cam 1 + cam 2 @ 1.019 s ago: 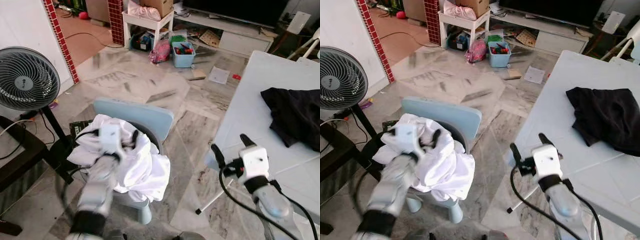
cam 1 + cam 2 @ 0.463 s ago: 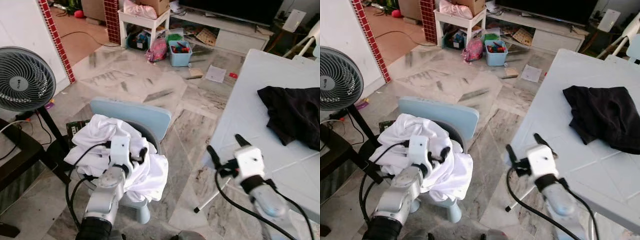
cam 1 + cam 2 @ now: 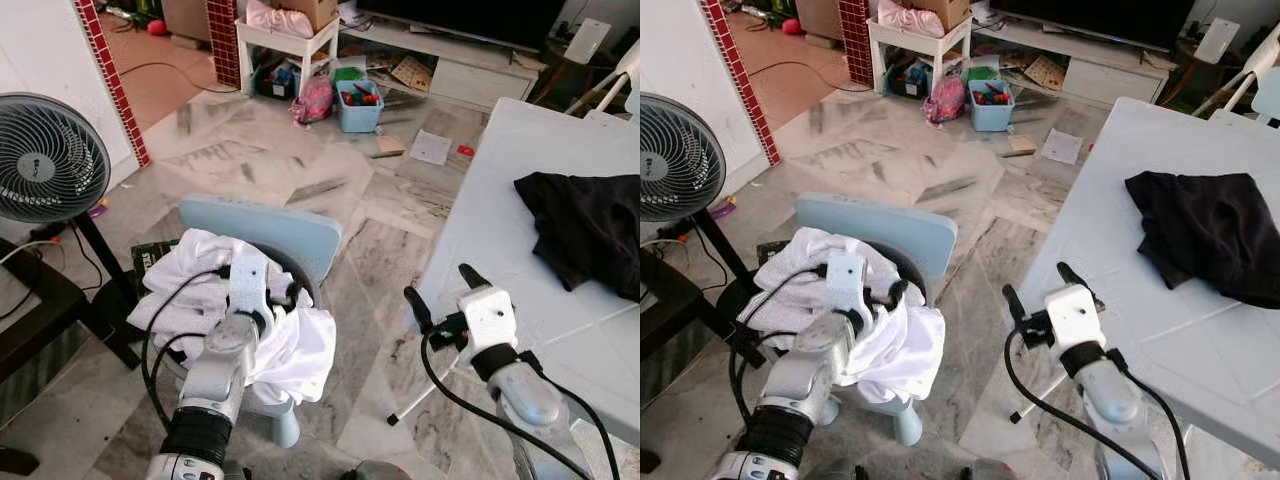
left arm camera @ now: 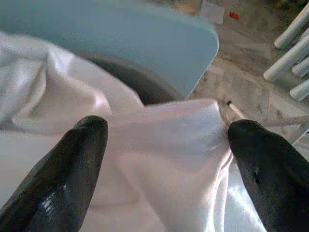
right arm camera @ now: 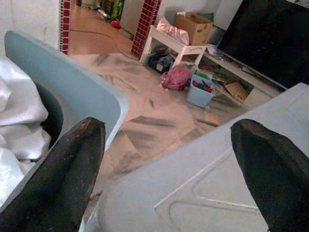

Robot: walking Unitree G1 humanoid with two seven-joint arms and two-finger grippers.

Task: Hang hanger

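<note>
Left gripper (image 3: 275, 288) spread over the white garment (image 3: 290, 345) on the chair; right gripper (image 3: 440, 287) spread beside the table edge.

The left gripper sat at 7 o'clock in the head views, its fingers (image 4: 63, 169) apart and resting on the white garment heaped on the light blue chair (image 3: 290, 232); nothing was pinched between them. The right gripper hovered at 5 o'clock, fingers (image 5: 72, 169) wide apart and holding nothing, just beside the near edge of the white table (image 3: 500, 200). No hanger could be made out. A black garment (image 3: 590, 225) lay on the table at 3 o'clock. A standing fan (image 3: 50, 160) stood at 9 o'clock. Toward 12 o'clock were a blue bin (image 3: 365, 105) and a white shelf (image 3: 295, 45) on the marble floor (image 3: 270, 160).
</note>
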